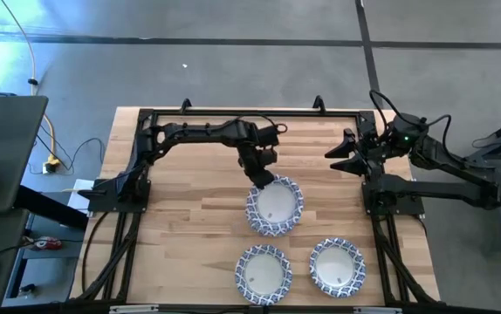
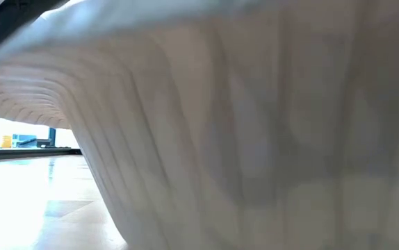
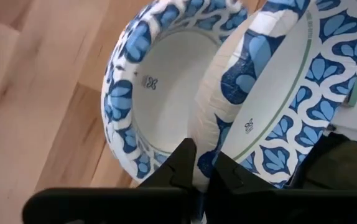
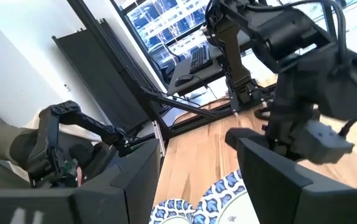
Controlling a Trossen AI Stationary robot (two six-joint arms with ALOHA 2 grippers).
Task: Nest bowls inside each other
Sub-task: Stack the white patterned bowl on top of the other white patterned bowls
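Observation:
Three places on the table hold blue-and-white rimmed bowls. My left gripper (image 1: 262, 177) (image 3: 204, 163) is shut on one bowl (image 3: 278, 81) and holds it tilted over a second bowl (image 3: 166, 87) that rests flat on the table's middle. In the high view these two overlap as one round shape (image 1: 275, 207). Two more bowls (image 1: 264, 272) (image 1: 337, 267) sit flat near the table's near edge. My right gripper (image 1: 342, 155) (image 4: 191, 186) hangs open over the far right part of the table and touches nothing. My left gripper pinches the held bowl's patterned rim (image 3: 206, 146) between its two fingers, one finger (image 3: 228, 174) on the inner face and the other (image 3: 181, 165) on the outer wall. The fingers come from above, slanting down. The bowl is tilted, its open side turned away from the lower bowl.
The low view is filled by the white ribbed outer wall of a bowl (image 2: 255, 139) standing right before the camera. A dark frame (image 1: 233, 112) runs along the table's far edge and sides. Bare wood (image 1: 181, 227) lies left of the bowls.

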